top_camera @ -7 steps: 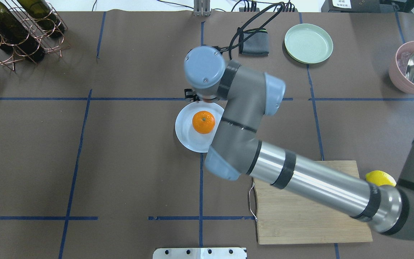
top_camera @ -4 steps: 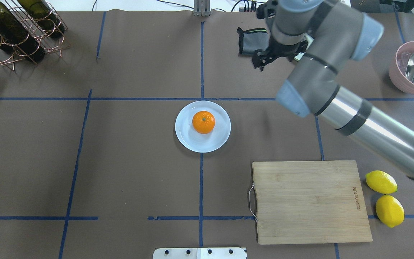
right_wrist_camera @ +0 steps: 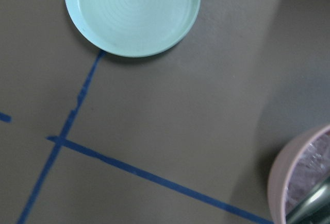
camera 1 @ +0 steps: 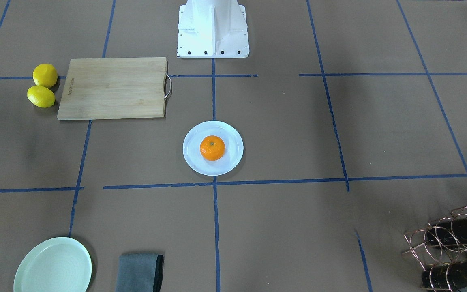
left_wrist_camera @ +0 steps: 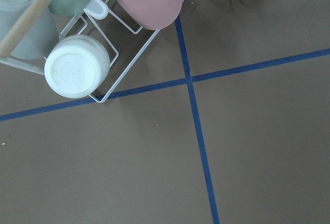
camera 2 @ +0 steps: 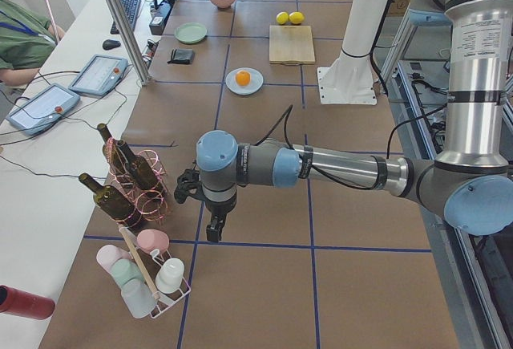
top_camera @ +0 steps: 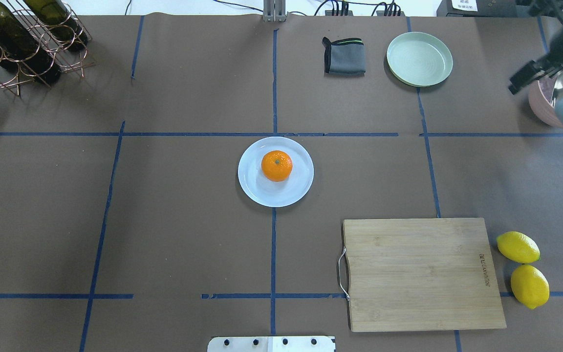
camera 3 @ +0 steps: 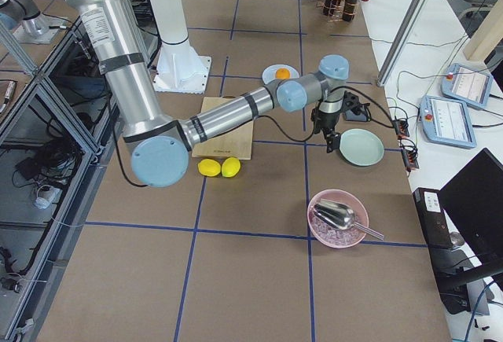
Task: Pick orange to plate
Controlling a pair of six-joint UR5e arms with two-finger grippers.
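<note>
The orange (top_camera: 276, 165) rests on the white plate (top_camera: 297, 188) at the table's middle, also seen as orange (camera 1: 212, 147) on plate (camera 1: 229, 162) in the front-facing view, with nothing touching either. My right gripper (top_camera: 540, 73) hangs far off to the right near the pink bowl, blurred, its one visible finger (top_camera: 518, 83) splayed wide, so it looks open and empty. It shows in the right exterior view as right gripper (camera 3: 332, 136). My left gripper (camera 2: 212, 233) shows only in the left exterior view, near the bottle rack; I cannot tell its state.
A mint-green plate (top_camera: 419, 58) and a grey cloth (top_camera: 344, 56) lie at the far right. A pink bowl (top_camera: 545, 105) with a metal scoop sits at the right edge. A wooden board (top_camera: 423, 274) and two lemons (top_camera: 518, 247) are near right. A bottle rack (top_camera: 22, 39) is far left.
My right arm has swung from over the white plate away to the far right edge. The orange has stayed still on the plate.
</note>
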